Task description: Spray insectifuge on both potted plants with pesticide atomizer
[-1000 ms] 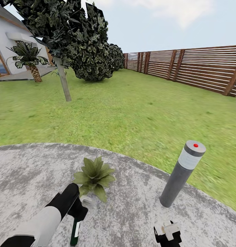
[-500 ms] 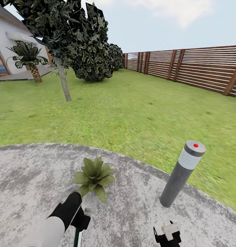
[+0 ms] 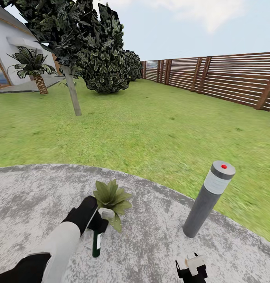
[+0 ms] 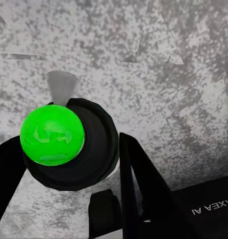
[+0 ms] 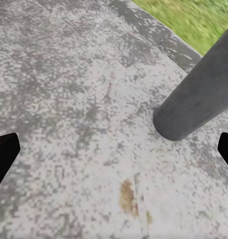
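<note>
One potted plant (image 3: 111, 197), a low rosette of pointed green leaves, stands on the round grey stone patio (image 3: 28, 196). The second plant is out of view. My left gripper (image 3: 96, 225) is shut on the pesticide atomizer (image 3: 96, 242), right against the plant's near side. The dark green bottle hangs down from the fingers, and its pale spray head (image 3: 107, 214) sits close to the leaves. In the left wrist view the atomizer (image 4: 52, 133) appears end-on as a bright green round between black fingers (image 4: 139, 189). My right gripper (image 3: 191, 269) is open, low over the paving.
A grey bollard lamp (image 3: 208, 198) with a red dot stands on the patio to the right, its base (image 5: 198, 99) just ahead of the right gripper. Lawn (image 3: 150, 125), a thin tree trunk (image 3: 73, 96), bushes and a brown slatted fence (image 3: 229, 78) lie beyond.
My left arm dipped lower, then came up and forward toward the plant with the atomizer, so more of the bottle now shows. The right gripper has stayed put.
</note>
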Controlling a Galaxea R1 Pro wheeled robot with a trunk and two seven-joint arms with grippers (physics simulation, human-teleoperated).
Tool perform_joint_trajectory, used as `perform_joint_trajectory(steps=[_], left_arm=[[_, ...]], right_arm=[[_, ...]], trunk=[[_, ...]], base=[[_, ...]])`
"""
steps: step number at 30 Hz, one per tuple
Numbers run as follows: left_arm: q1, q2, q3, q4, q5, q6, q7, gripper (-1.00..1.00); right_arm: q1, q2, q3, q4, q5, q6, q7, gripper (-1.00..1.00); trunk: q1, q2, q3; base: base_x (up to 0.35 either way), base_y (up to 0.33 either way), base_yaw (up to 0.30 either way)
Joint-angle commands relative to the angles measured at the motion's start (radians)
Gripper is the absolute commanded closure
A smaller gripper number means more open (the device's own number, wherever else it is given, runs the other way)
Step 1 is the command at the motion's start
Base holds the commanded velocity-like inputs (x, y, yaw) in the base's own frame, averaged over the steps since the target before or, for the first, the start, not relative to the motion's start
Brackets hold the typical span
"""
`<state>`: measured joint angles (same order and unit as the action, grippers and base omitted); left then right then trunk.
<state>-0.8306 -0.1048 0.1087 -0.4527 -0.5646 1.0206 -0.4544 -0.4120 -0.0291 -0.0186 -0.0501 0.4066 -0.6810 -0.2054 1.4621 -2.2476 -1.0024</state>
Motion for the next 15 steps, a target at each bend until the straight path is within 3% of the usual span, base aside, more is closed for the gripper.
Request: perform_joint_trajectory(steps=[1,5,7,15], left_arm=[[-0.022,-0.001,0.008,0.014,-0.011,0.006,-0.010,1.00],[-0.118,0.000,0.007,0.151,-0.011,0.007,-0.041,1.00],[-0.140,-0.001,0.006,0.186,-0.012,0.007,-0.044,1.00],[-0.134,0.008,-0.008,0.248,-0.020,0.005,-0.047,1.00]], right_arm=[[-0.001,0.000,-0.002,0.001,0.011,-0.002,-0.008,-1.00],[-0.001,0.001,-0.001,0.001,0.011,-0.002,-0.008,-1.00],[-0.001,0.002,-0.001,0.001,0.011,-0.002,-0.008,-1.00],[-0.001,0.002,-0.001,0.001,0.011,-0.002,-0.008,-1.00]], trunk=[[0.000,0.000,-0.001],[0.000,0.000,-0.001],[0.000,0.000,-0.001],[0.000,0.000,-0.001]], base=[[0.000,0.000,0.000],[0.000,0.000,0.000],[0.000,0.000,0.000],[0.000,0.000,0.000]])
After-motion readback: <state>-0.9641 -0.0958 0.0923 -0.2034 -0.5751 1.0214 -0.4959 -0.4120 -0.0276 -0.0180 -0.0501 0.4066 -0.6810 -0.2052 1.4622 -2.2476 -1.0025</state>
